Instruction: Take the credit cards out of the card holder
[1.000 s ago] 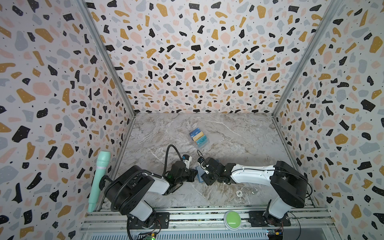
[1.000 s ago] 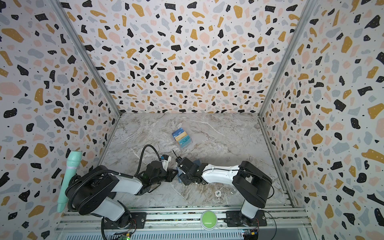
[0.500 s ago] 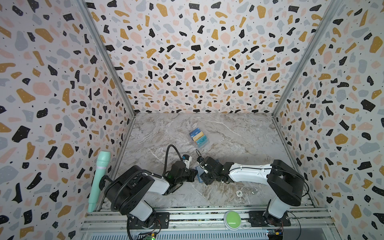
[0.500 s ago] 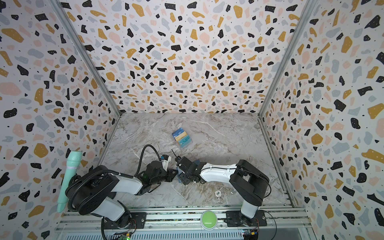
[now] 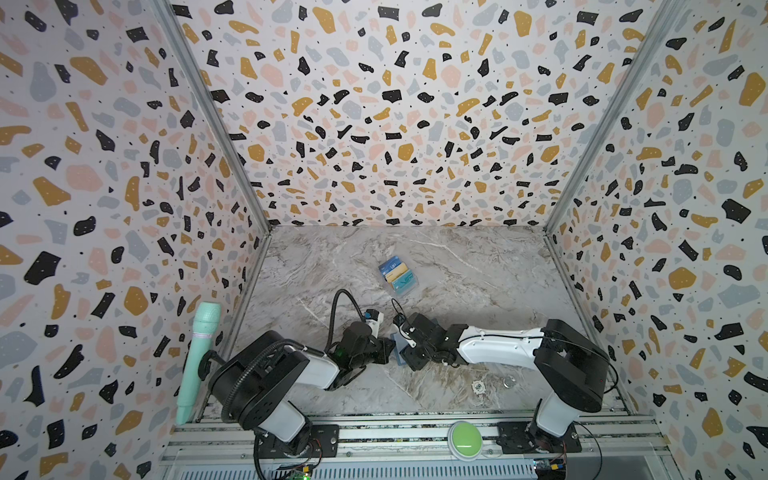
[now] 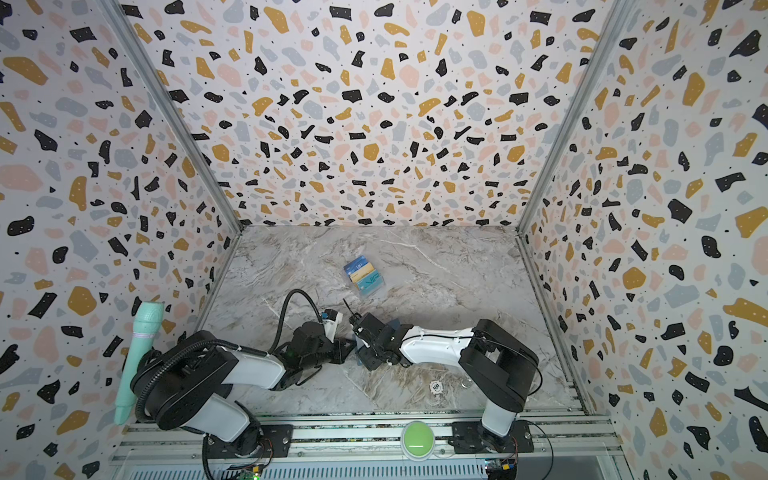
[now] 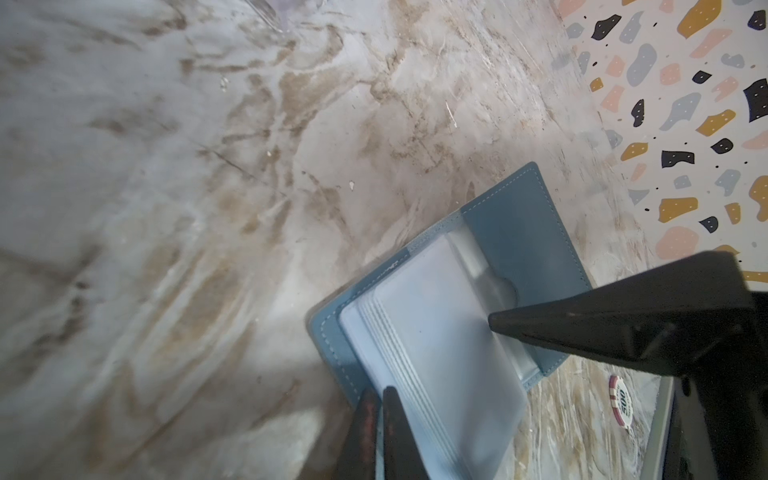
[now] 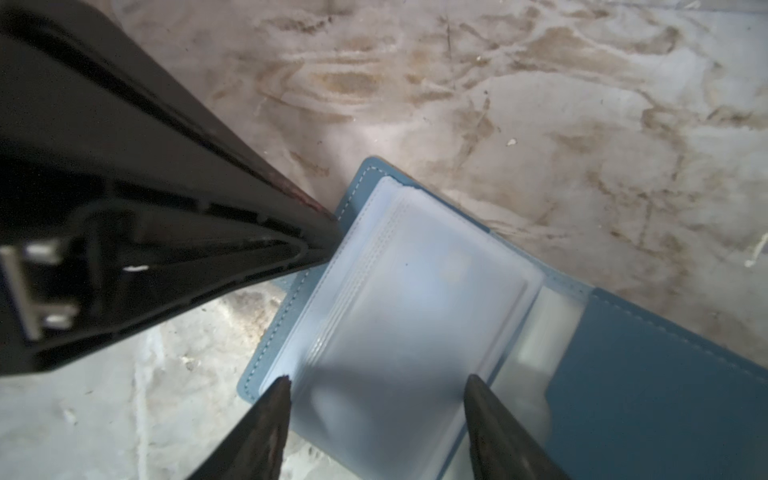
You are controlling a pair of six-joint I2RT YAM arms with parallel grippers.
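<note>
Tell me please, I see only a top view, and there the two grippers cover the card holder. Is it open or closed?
Observer: Open. The right wrist view shows the card holder spread open, with its clear sleeve pages facing up.
Operator: And on the right side, is it ready to grasp?
Observer: The right gripper is open, with its fingertips on either side of the sleeve stack.
Operator: And the left one?
Observer: The left gripper is shut, with its tip at the holder's stitched edge. Whether it pinches the cover is unclear.
</note>
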